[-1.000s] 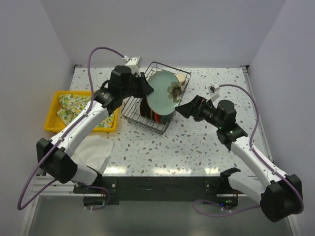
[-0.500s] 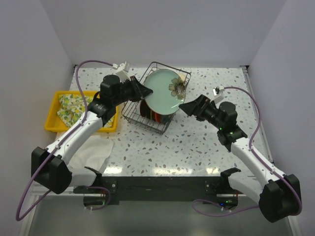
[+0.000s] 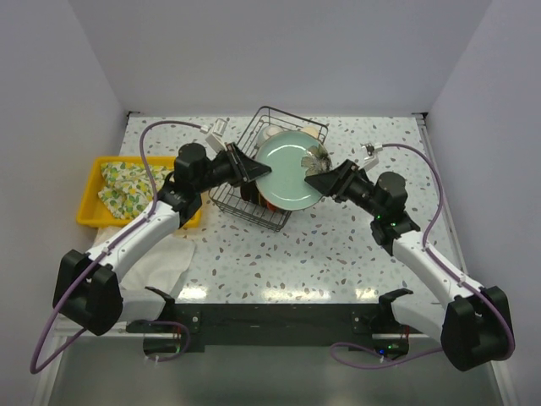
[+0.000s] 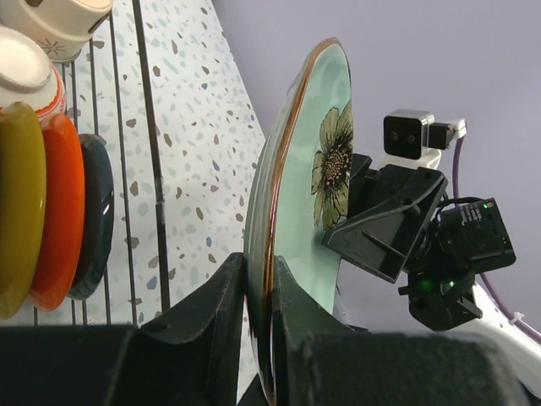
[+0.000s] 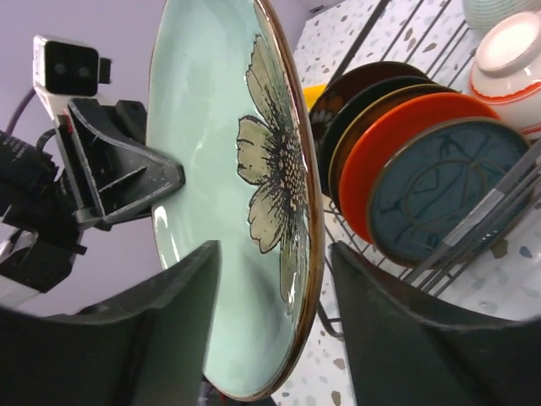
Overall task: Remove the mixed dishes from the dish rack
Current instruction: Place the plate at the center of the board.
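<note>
A pale green plate (image 3: 287, 169) with a flower painted on it hangs upright over the right half of the dish rack (image 3: 226, 200). My left gripper (image 3: 258, 169) is shut on its left rim, the fingers (image 4: 221, 296) pinching the brown edge of the plate (image 4: 296, 194). My right gripper (image 3: 314, 180) straddles the opposite rim of the plate (image 5: 220, 169), jaws open, with a gap showing on the rack side. Still in the rack stand an orange-red plate (image 5: 397, 135), a blue-grey plate (image 5: 448, 190), a yellow plate (image 4: 17, 211), bowls (image 5: 507, 51) and a beige cup (image 4: 59, 21).
A yellow tray (image 3: 91, 193) holding a yellow-patterned cloth (image 3: 122, 182) sits at the left. A white cloth (image 3: 161, 258) lies in front of it. The speckled table (image 3: 355, 245) stretches right and forward of the rack.
The left gripper has shifted the plate a little, still over the rack. The right gripper has moved in over the plate's far rim and its jaws have narrowed.
</note>
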Available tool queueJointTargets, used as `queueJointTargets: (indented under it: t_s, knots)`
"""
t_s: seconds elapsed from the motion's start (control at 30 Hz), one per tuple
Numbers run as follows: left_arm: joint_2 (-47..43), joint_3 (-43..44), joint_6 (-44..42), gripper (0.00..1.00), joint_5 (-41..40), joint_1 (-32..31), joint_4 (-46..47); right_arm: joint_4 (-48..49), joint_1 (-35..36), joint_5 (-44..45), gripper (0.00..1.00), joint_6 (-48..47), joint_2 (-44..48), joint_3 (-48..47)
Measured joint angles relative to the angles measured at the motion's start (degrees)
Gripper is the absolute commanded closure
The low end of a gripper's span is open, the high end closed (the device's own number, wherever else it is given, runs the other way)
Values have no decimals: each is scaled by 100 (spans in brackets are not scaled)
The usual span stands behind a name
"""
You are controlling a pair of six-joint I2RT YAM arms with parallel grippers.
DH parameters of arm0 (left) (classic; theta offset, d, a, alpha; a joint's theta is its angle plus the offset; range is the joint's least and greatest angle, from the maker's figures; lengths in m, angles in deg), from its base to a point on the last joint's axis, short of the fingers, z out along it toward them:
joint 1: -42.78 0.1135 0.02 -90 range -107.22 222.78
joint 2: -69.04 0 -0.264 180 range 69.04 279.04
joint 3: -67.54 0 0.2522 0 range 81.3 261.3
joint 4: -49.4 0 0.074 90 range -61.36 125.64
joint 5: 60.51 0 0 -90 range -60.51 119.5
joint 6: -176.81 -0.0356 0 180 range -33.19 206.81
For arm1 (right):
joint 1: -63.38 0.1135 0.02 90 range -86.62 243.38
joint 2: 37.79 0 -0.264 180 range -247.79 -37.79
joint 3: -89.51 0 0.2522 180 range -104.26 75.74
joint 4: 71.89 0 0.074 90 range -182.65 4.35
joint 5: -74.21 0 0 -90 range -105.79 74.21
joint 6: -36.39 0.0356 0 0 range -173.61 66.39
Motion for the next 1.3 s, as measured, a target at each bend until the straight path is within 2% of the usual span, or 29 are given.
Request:
queueJointTargets:
  t_s: [0.07, 0.1, 0.17, 0.2, 0.3, 0.33, 0.4, 0.43, 0.5, 0.53, 0.63, 0.7, 0.8, 0.97, 1.3]
  knots:
    - [0, -44, 87, 100, 46, 0, 140, 68, 0, -81, 76, 28, 0, 0]
    - [0, -61, 116, 100, 63, 0, 197, 92, 0, -105, 89, 48, 0, 0]
    - [0, -107, 149, 100, 70, 0, 295, 125, -7, -179, 99, 146, 20, 15]
    - [0, -168, 205, 100, 72, 17, 372, 170, -9, -240, 100, 181, 42, 24]
    - [-7, -195, 210, 82, 101, 26, 442, 83, -33, -223, 100, 221, 146, 59]
    - [-9, -208, 186, 70, 90, 20, 417, 59, -46, -245, 100, 221, 175, 63]
    - [-44, -243, 94, 58, 46, 2, 334, -44, -70, -262, 100, 208, 236, 85]
    - [-90, -254, 9, 48, -46, -22, 223, -114, -83, -280, 100, 127, 267, 96]
    - [-238, -260, -197, 37, -264, -33, 15, -310, -138, -332, 100, 7, 339, 175]
    - [-356, -260, -348, 27, -391, -33, -103, -455, -188, -337, 100, -37, 369, 219]
    - [-693, -258, -776, 10, -765, -33, -444, -772, -330, -341, 100, -127, 407, 304]
    - [-922, -254, -1132, 4, -1062, -33, -704, -951, -466, -332, 100, -162, 407, 337]
    - [-1237, -245, -1670, 0, -1558, -33, -1239, -1086, -682, -332, 100, -168, 407, 337]
    - [-1690, -238, -2555, 0, -2459, -33, -2024, -1067, -1239, -313, 100, -68, 367, 337]
    - [-2494, -553, -3650, 0, -3486, -33, -2540, 306, -2824, -15, 100, 1097, -691, 533]
